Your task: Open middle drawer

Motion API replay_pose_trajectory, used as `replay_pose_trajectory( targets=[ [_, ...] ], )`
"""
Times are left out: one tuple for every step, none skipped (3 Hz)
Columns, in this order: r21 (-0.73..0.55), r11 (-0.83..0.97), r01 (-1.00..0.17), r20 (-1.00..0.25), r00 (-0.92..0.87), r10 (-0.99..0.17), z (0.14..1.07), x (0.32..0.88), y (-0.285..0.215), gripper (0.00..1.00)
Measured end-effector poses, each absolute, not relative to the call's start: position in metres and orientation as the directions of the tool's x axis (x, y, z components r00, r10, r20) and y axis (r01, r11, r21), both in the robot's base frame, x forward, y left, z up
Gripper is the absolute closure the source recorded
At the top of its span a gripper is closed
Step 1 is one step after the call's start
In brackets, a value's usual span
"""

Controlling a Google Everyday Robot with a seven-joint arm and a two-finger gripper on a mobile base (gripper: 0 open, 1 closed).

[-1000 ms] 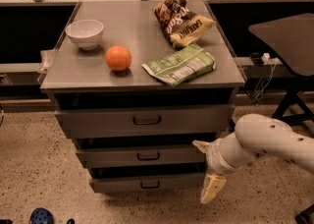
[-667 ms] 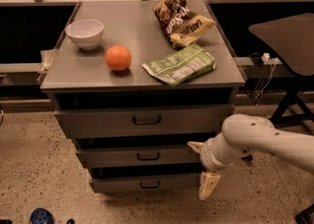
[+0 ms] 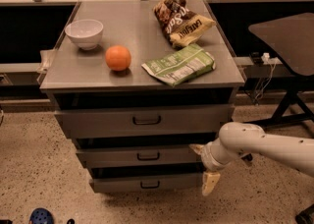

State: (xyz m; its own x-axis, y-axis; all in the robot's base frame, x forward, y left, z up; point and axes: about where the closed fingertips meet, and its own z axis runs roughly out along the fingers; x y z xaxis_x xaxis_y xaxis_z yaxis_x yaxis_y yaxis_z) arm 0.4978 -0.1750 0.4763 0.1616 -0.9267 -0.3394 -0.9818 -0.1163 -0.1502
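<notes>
The middle drawer (image 3: 113, 157) is the second of three grey drawers in a metal cabinet, with a small black bar handle (image 3: 147, 156) at its centre. Its low front stands a little forward of the drawer above. My gripper (image 3: 203, 166) is at the right end of the drawer fronts, with the white arm coming in from the right. It is open and empty. One finger (image 3: 197, 148) is level with the middle drawer's right edge and the other (image 3: 210, 182) hangs down by the bottom drawer. The gripper is well to the right of the handle.
On the cabinet top (image 3: 127, 26) are a white bowl (image 3: 84, 33), an orange (image 3: 118, 58), a green packet (image 3: 179, 64) and a brown chip bag (image 3: 181, 19). A dark round table (image 3: 287, 36) with black legs stands to the right. A blue object (image 3: 41, 216) lies on the floor at lower left.
My arm and gripper have moved down at the right end of the middle and bottom drawer fronts. The drawers have not moved.
</notes>
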Motion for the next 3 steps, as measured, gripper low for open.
replay_pose_trajectory(
  targets=[
    [-0.159,-0.101,-0.982,-0.368,0.154,-0.917,0.444,0.528,-0.193,0.00],
    [-0.182,-0.071,-0.981,-0.378,0.137,-0.916,0.430,0.554,-0.202,0.00],
    [-0.208,-0.045,-0.977,-0.378,0.123,-0.918,0.419,0.584,-0.200,0.00]
  ],
)
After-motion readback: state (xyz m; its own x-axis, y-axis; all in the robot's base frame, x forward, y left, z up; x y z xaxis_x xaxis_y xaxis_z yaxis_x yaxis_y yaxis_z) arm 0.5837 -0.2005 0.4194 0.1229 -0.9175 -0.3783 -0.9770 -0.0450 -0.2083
